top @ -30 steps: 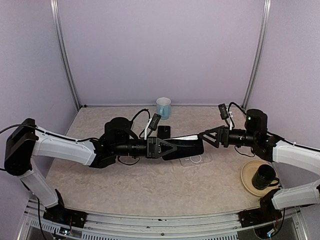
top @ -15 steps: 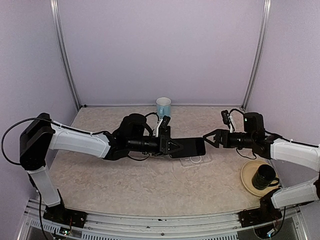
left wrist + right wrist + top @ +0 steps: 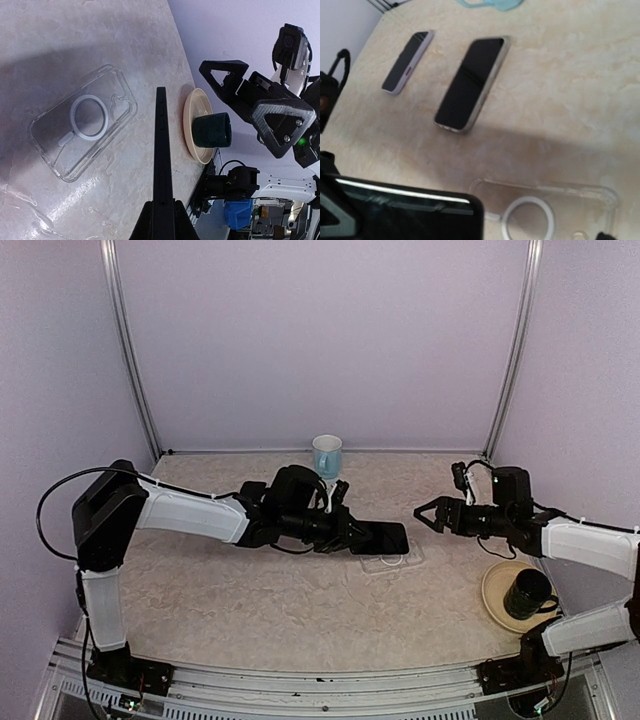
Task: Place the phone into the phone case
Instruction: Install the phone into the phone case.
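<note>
My left gripper point(image 3: 350, 533) is shut on one end of the black phone point(image 3: 380, 537), which it holds flat a little above the table. The left wrist view shows the phone point(image 3: 161, 160) edge-on between the fingers point(image 3: 145, 222). The clear phone case point(image 3: 393, 562) with a white ring lies open side up on the table, just below and to the right of the phone's free end. It is empty in both wrist views: phone case point(image 3: 82, 122), phone case point(image 3: 545, 206). My right gripper point(image 3: 426, 512) hangs open to the right of the phone, holding nothing.
A tan plate point(image 3: 497, 598) carrying a dark mug point(image 3: 527, 592) sits at the right front. A light blue mug point(image 3: 327, 455) stands at the back. Two other phones lie further back, a dark one point(image 3: 470, 85) and a lilac-edged one point(image 3: 406, 62).
My left arm has reached further right and lower, bringing the phone down over the case's left end. The right gripper has drawn back to the right and spread its jaws a little wider.
</note>
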Robot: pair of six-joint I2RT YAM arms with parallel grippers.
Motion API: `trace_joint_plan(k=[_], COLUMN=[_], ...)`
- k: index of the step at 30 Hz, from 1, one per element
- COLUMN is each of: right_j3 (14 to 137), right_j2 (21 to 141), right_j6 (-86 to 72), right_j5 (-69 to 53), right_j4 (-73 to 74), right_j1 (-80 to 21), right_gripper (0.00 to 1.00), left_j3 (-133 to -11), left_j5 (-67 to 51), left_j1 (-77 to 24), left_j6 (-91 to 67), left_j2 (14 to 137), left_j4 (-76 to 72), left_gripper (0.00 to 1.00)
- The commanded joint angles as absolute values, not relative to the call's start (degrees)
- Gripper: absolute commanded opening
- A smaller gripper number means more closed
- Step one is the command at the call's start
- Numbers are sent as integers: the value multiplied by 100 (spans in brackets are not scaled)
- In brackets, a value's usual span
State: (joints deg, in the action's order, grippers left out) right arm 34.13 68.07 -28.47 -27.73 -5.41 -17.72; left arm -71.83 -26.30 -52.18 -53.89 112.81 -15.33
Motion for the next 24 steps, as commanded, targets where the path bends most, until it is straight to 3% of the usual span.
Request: trace_joint_plan(k=[1,24], right_j3=[3323,3182], right_j2=[7002,7871], right_j6=[-2932,-3141], right_j5=[-2736,-3120], right_j4=[-619,-1355], right_j1=[-1679,-1639], right_gripper=[99,99], left_j3=[-7663,-8340], left_j5=[-2707,-2866], left_j1=[-5203,-5056], left_j6=[-5719,-6250], left_j2=[11481,12393], left_j4=[-1425,-1191], left_gripper=[0,0])
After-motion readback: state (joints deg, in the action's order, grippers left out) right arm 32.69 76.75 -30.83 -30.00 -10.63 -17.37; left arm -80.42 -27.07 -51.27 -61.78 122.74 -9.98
